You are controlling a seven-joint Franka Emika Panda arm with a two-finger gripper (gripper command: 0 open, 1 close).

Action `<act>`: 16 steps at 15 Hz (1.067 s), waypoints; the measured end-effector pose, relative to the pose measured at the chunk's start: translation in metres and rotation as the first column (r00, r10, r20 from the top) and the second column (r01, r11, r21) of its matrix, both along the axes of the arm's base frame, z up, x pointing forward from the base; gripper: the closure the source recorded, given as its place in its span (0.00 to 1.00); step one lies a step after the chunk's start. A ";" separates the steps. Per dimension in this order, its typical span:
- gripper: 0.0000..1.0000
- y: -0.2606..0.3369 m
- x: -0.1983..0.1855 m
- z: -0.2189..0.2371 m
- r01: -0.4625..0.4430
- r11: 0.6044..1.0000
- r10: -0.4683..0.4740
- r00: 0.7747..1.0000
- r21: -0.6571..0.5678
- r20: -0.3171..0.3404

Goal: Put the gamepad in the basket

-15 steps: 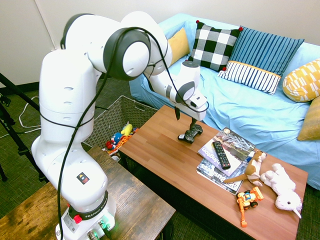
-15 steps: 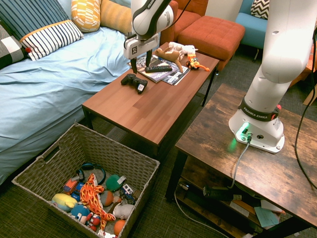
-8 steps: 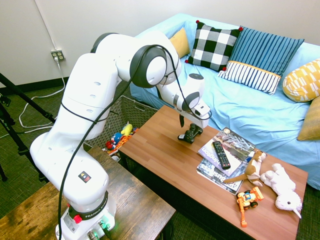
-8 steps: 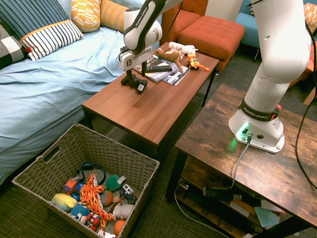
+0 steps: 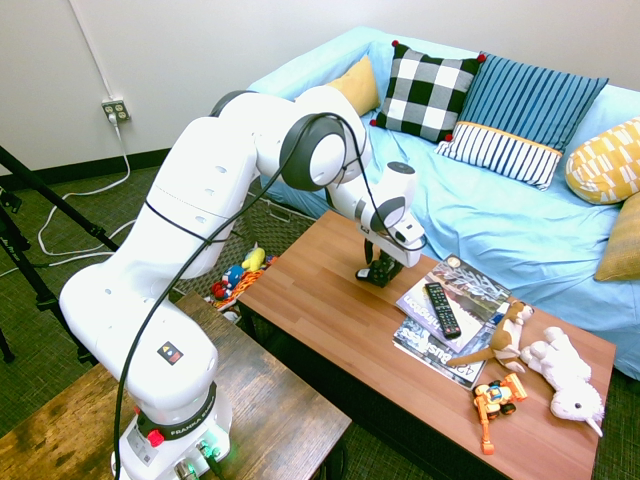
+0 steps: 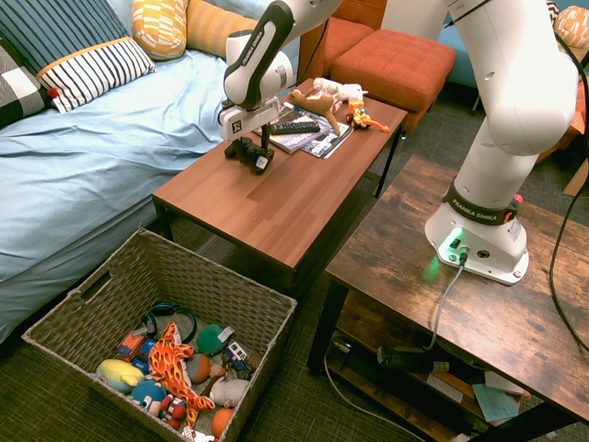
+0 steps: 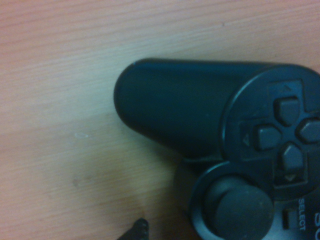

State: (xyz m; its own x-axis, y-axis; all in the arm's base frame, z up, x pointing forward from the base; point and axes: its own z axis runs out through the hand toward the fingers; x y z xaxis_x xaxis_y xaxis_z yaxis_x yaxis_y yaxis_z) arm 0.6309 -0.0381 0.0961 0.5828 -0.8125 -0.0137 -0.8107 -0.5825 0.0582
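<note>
The black gamepad (image 6: 254,157) lies on the reddish wooden coffee table (image 6: 276,203), near its edge by the sofa. It also shows under the arm's wrist as the gamepad (image 5: 381,273). My gripper (image 6: 250,145) is down over it, open, with its fingers still above the gamepad's body. In the wrist view the gamepad (image 7: 215,150) fills the right side, showing one handle, the direction pad and a thumbstick. The woven basket (image 6: 231,286) stands on the floor below the table's end, and the basket (image 5: 222,236) is half hidden behind the arm.
A long black remote (image 5: 442,308) lies on magazines (image 5: 460,290) just beyond the gamepad. Plush animals (image 5: 560,370) and an orange toy (image 5: 497,397) sit at the table's far end. The basket holds several toys (image 6: 175,364). The blue sofa (image 6: 101,157) runs along the table.
The arm has reached out and lowered the open gripper from above the gamepad down closer to it. The gamepad has not moved.
</note>
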 end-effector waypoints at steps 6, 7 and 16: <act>1.00 -0.005 0.000 -0.004 0.013 1.000 -0.013 1.000 0.007 -0.004; 1.00 -0.006 -0.001 -0.006 0.015 1.000 -0.015 1.000 0.010 -0.006; 1.00 0.008 -0.009 0.040 -0.027 0.999 0.025 0.998 0.031 0.049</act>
State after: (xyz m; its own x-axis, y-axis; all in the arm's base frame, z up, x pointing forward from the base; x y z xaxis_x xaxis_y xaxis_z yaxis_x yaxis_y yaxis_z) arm 0.6220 -0.0299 0.1360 0.6044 -0.7966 -0.0105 -0.7967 -0.6044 0.0001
